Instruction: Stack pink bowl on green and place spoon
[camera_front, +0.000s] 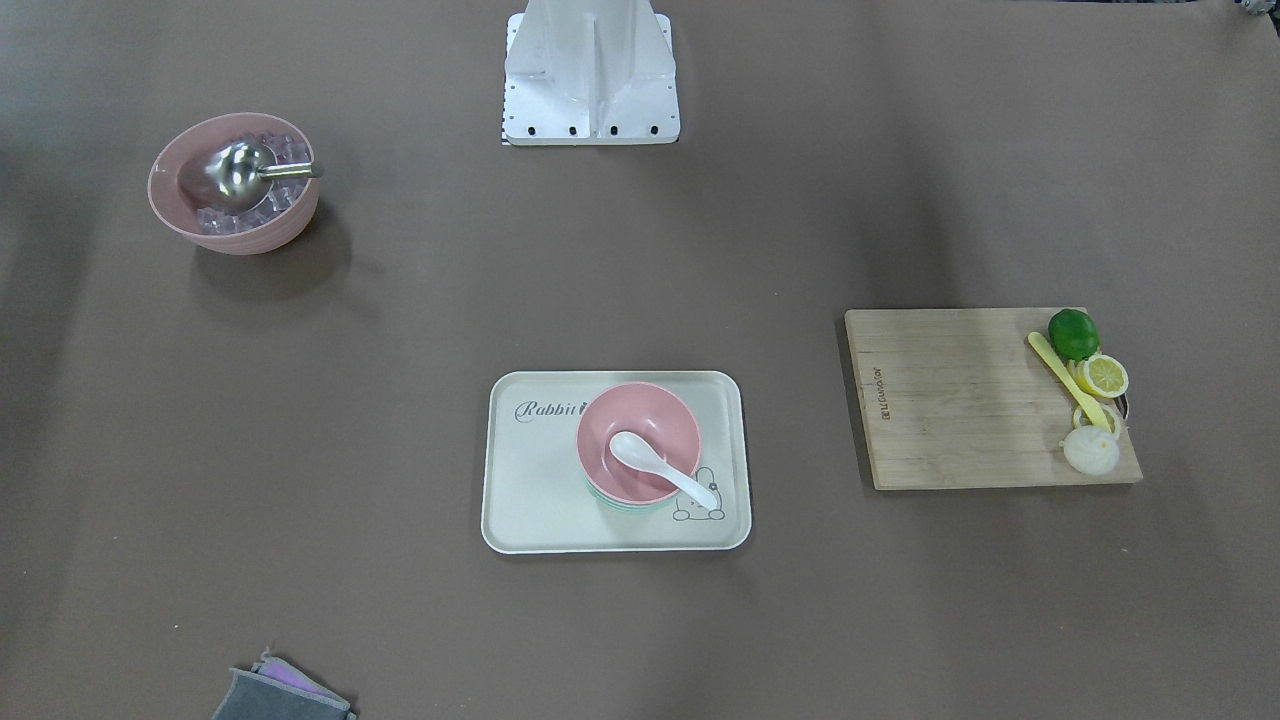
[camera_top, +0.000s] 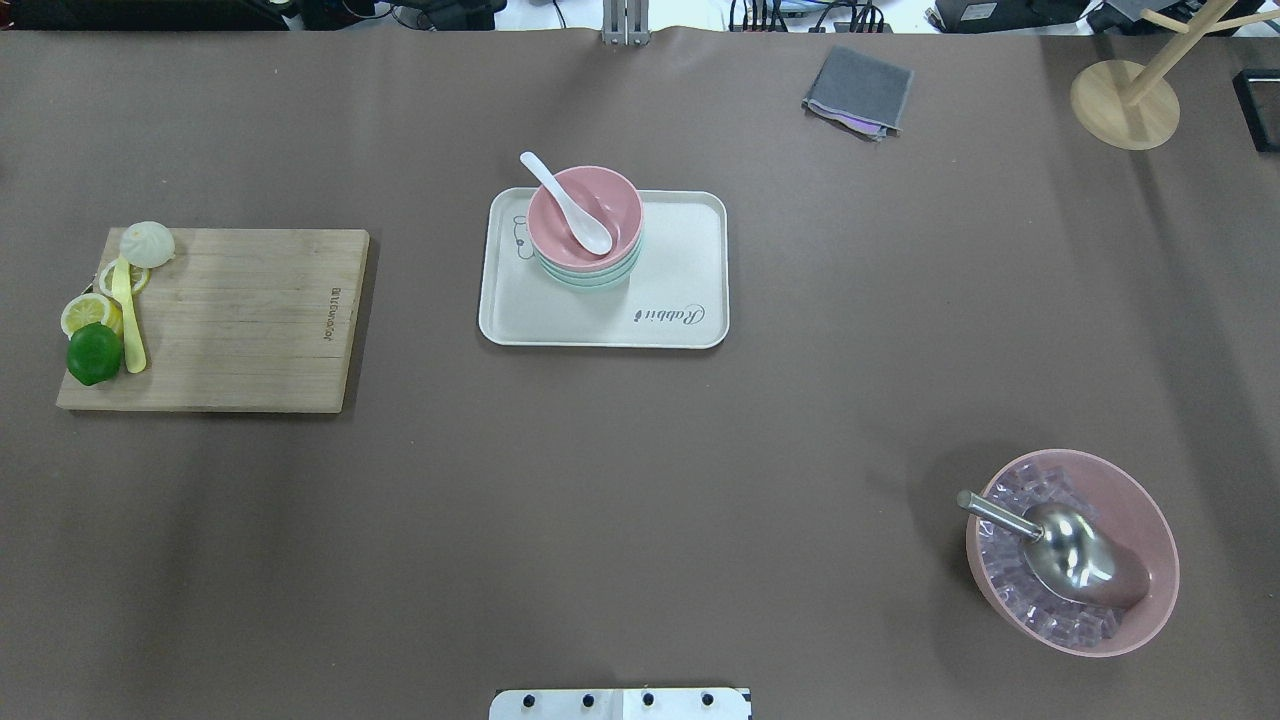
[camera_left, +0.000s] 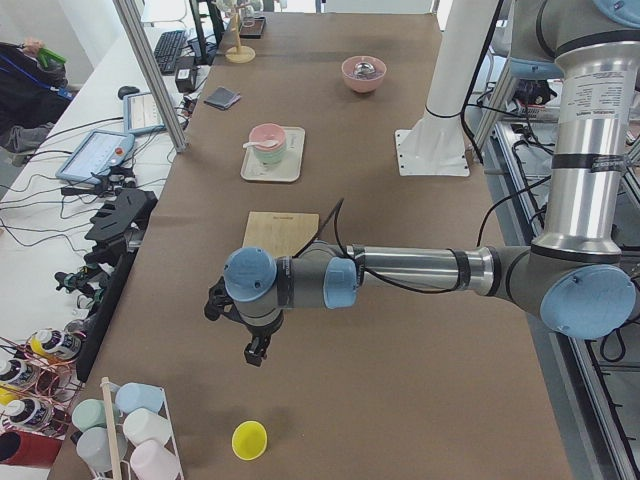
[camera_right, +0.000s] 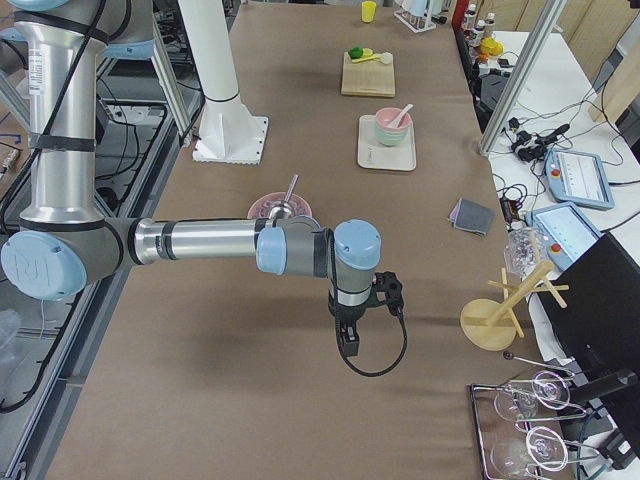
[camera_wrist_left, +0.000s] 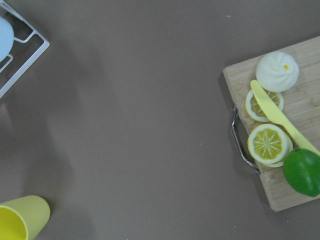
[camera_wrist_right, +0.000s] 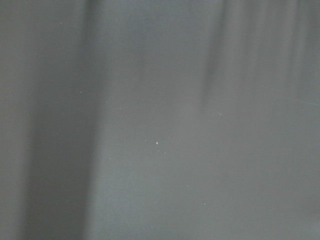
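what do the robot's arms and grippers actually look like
Both the left arm and the right arm are silver metal tubes joined by grey cylindrical housings with light blue round caps. The right arm's largest cap bears a pale logo. Each arm ends in a small black gripper: the left gripper and the right gripper. A thin black cable loops from the right wrist.

White spoon lies in pink bowl nested on green bowl.

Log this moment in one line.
stack: pink bowl on green bowl, on tray | spoon: in pink bowl | left gripper: away, state unclear | right gripper: away, state unclear
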